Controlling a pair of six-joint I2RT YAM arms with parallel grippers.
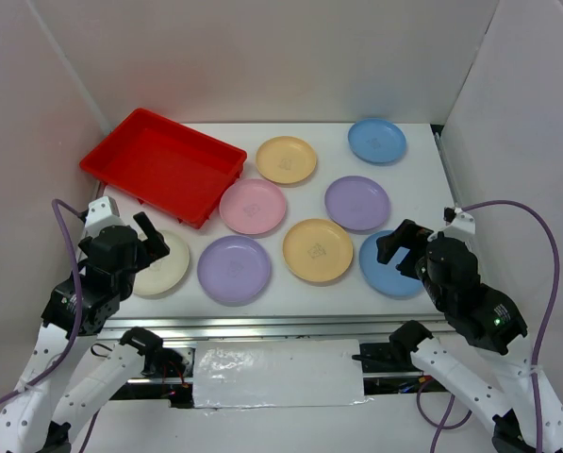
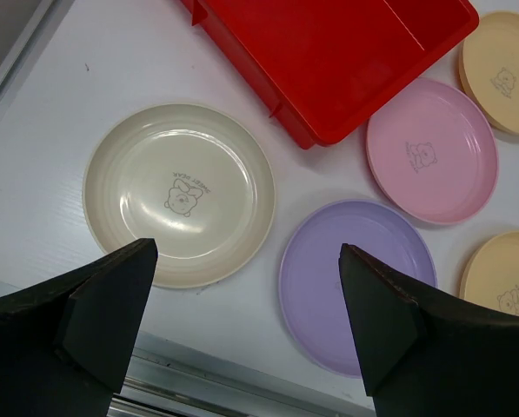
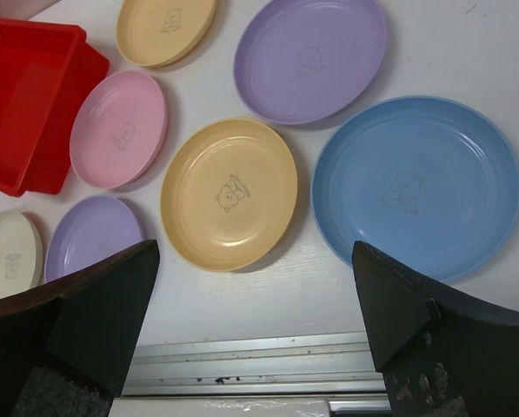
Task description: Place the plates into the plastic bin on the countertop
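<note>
Several pastel plates lie flat on the white countertop (image 1: 422,189). The front row holds a cream plate (image 1: 168,269), a purple plate (image 1: 234,269), an orange plate (image 1: 318,250) and a blue plate (image 1: 391,274). Behind them lie pink (image 1: 253,207), purple (image 1: 356,203), orange (image 1: 286,159) and blue (image 1: 376,141) plates. The red bin (image 1: 158,160) sits empty at the back left. My left gripper (image 1: 153,242) is open and empty above the cream plate (image 2: 179,193). My right gripper (image 1: 401,249) is open and empty above the front blue plate (image 3: 415,187).
White walls enclose the countertop on the left, back and right. A metal rail (image 1: 272,326) runs along the front edge. The bin's near corner (image 2: 307,130) lies close to the pink plate (image 2: 431,149) and the cream plate.
</note>
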